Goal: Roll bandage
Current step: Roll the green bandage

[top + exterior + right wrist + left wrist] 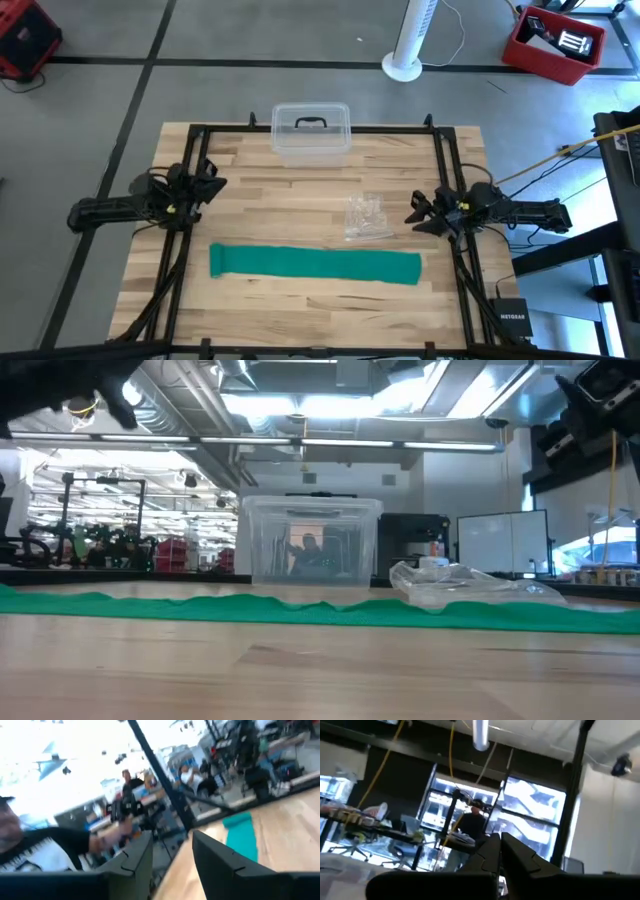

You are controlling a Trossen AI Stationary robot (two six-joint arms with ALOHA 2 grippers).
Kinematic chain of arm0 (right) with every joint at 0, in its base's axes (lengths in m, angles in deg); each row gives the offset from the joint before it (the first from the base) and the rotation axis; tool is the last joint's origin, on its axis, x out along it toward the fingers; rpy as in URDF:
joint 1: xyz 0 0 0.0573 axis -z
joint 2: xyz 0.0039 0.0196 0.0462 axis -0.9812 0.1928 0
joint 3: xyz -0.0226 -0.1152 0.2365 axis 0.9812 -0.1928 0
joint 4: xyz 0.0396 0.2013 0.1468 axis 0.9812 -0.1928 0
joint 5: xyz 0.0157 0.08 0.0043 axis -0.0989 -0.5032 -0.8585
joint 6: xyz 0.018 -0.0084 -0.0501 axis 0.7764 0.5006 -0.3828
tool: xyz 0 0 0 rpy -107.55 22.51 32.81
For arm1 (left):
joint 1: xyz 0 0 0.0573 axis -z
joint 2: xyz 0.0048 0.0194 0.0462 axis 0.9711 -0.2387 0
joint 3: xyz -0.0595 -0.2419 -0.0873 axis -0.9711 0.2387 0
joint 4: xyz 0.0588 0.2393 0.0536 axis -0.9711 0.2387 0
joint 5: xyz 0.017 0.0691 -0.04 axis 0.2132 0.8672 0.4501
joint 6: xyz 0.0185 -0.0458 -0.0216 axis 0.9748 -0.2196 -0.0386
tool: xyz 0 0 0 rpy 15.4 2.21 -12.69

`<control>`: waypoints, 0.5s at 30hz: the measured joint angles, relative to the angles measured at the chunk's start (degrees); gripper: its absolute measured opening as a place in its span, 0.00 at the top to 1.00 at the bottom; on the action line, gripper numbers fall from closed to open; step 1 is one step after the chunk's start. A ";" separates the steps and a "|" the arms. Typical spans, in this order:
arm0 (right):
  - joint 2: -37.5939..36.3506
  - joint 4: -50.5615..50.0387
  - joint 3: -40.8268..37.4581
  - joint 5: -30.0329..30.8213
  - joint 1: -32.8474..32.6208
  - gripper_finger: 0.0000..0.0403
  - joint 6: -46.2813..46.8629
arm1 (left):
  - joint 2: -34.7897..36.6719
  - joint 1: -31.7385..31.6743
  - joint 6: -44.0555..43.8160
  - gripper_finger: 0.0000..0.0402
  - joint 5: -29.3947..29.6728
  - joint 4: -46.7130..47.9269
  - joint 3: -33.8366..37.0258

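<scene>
Bandage: teal strip laid flat and full length along the near part of the table, slightly rippled, not yet rolled; either end lies free to start from.
Left gripper: moving at the left edge, raised, well apart from the strip; fingers nearly closed, holding nothing.
Right gripper: at the right edge, nearer the strip's right end; fingers parted, empty.
Clutter: clear wrapper just behind the strip; lidded box at the far edge.
Room: bare wood between the arms and before the strip.

high: overhead, whole table | low: table-level | both share bandage
</scene>
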 joint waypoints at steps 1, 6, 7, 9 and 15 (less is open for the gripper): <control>0.00 0.38 0.02 1.89 0.00 0.65 -0.03 | -1.13 0.27 0.52 0.99 -0.27 3.64 -2.80; 0.02 0.62 0.04 10.26 0.04 0.65 0.04 | -13.29 2.10 -2.84 1.00 1.53 30.66 -21.23; 0.02 0.56 0.04 10.78 0.04 0.65 0.05 | -16.39 2.56 -5.27 1.00 2.45 36.12 -24.71; 0.02 0.55 0.05 10.81 0.04 0.65 -0.13 | -22.96 3.82 -10.38 1.00 3.22 45.54 -30.80; 0.00 -1.53 0.17 10.81 0.04 0.65 -0.30 | -40.59 12.41 -29.09 1.00 2.15 68.41 -41.15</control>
